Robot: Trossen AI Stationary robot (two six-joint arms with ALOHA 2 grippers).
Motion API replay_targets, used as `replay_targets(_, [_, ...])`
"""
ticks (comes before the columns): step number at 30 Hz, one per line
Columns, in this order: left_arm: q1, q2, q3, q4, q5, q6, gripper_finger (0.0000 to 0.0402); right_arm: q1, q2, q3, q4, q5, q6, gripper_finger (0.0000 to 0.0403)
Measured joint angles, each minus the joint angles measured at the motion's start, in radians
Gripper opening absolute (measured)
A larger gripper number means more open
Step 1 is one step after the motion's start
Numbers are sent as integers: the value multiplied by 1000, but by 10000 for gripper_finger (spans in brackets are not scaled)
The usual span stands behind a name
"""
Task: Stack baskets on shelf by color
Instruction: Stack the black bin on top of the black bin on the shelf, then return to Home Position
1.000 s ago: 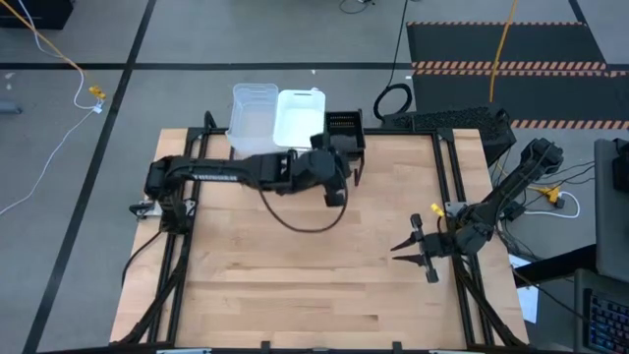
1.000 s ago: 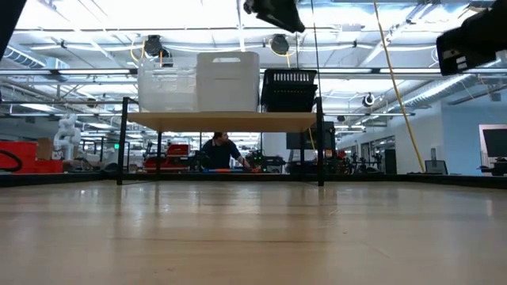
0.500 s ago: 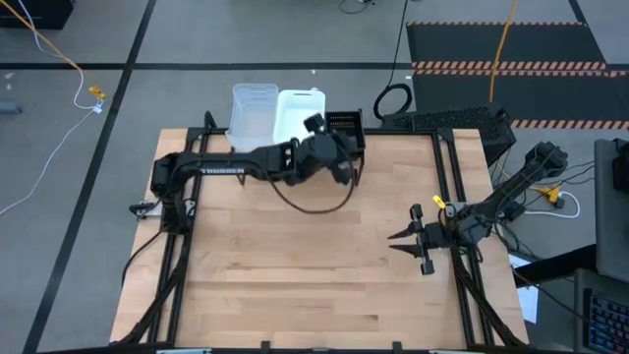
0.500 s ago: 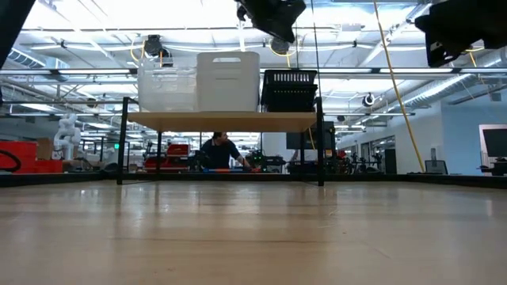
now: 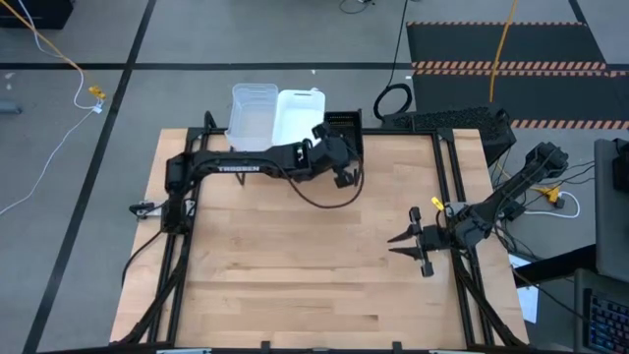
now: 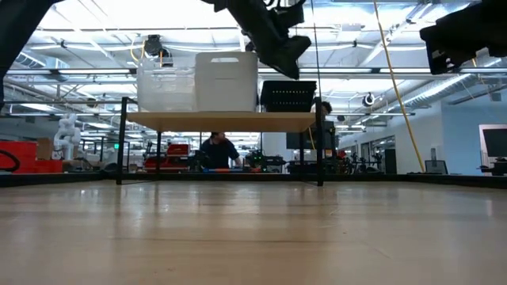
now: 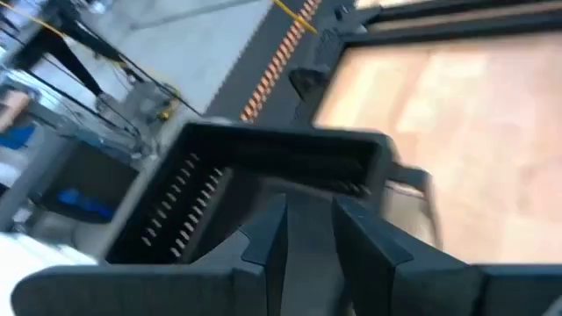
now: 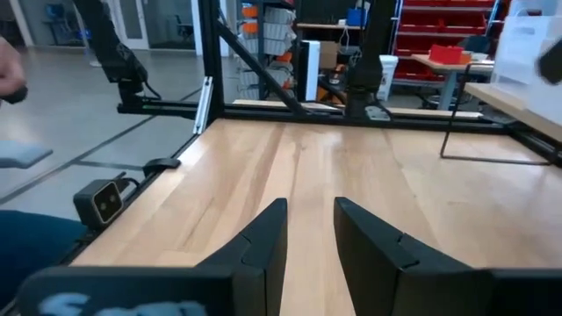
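Note:
Three stacks stand on the shelf (image 6: 222, 119) at the table's far edge: clear baskets (image 5: 253, 116), white baskets (image 5: 298, 116) and black perforated baskets (image 5: 346, 122), which also show in the low view (image 6: 287, 96). My left gripper (image 5: 344, 165) is shut just above the near rim of the top black basket (image 7: 219, 184). In the low view the left gripper (image 6: 277, 67) hangs right over that stack. My right gripper (image 5: 395, 239) is partly open and empty above the table's right side. My left gripper comes slanting down from the left side, its shut fingertips (image 7: 279, 204) at the near rim (image 7: 290, 158) of the top black basket. The fingers hide the exact spot, so I cannot tell whether they touch it. The basket sits nested in its stack on the shelf.
Bare wood tabletop (image 5: 295, 265) spreads in front of the shelf. Black frame rails (image 5: 457, 177) run along the table's sides. A person (image 6: 219, 150) shows in the room behind, below the shelf top.
My left gripper has gone toward the table's far edge and down onto the black baskets. The black stack now stands lower on the shelf than before; its top basket has sunk into the ones below.

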Motion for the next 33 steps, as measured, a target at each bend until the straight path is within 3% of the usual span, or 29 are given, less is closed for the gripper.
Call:
replay_targets(8, [-96, -46, -3, -36, -105, 43, 93, -5, 0, 0, 46, 1, -49, 89])
replay_targets(16, [-202, -194, -23, -113, -94, -8, 92, -70, -36, 0, 233, -59, -183, 89])
replay_targets(18, [-219, -244, -115, -99, -92, -30, 92, -83, -68, 9, 232, -76, -216, 89])
replay_targets(20, [-233, -289, -260, 55, -89, -51, 92, -98, -113, 35, 184, -77, -234, 89])
replay_targets(25, [-275, -471, -713, 493, -54, -60, 92, -139, -187, 195, -197, -65, -194, 88])
replay_targets(28, [-299, -606, -909, 660, -21, -95, 92, -173, -168, 310, -404, -84, -151, 83])
replay_targets(33, [-365, -844, -1135, 772, -9, -127, 92, -246, -91, 359, -391, -202, -169, 67])
